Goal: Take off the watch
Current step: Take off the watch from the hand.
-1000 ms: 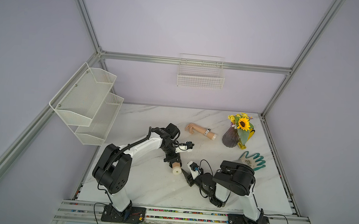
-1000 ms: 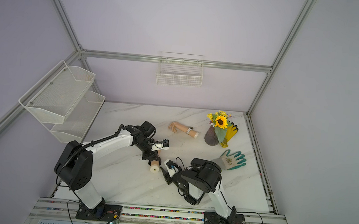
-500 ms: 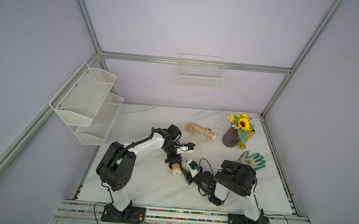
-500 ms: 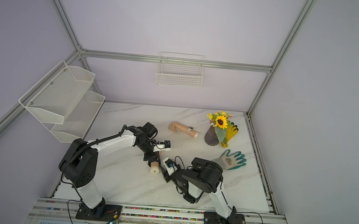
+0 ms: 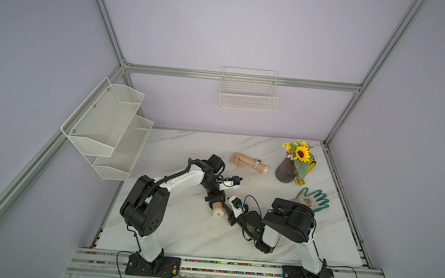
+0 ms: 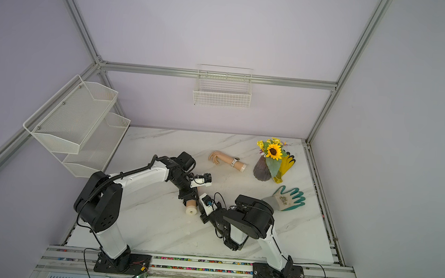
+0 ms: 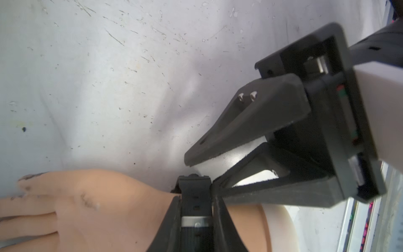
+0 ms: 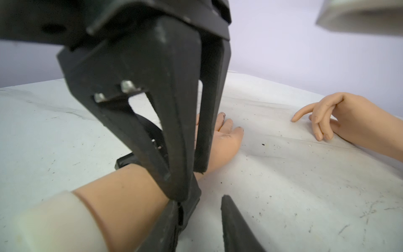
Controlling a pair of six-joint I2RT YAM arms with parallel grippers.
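Handling is judged light and pliable: the black watch (image 7: pixel 196 205) is strapped round the near mannequin hand (image 7: pixel 98 196), mid tabletop (image 7: pixel 109 76). Its band is pinched by the left gripper (image 8: pixel 187 181); the right gripper (image 7: pixel 200 172) is spread beside it. The buckle end is best taken.

A dark ribbed vase (image 5: pixel 285 172) holding a sunflower (image 5: pixel 301 153) stands at the marble tabletop's (image 5: pixel 180 229) far right corner, with a yellow glove (image 6: pixel 286 161) just beside it. A green-and-white work glove (image 5: pixel 313 201) lies nearby. A wire basket (image 5: pixel 248 98) and a two-tier mesh shelf (image 5: pixel 107 124) hang on the walls.
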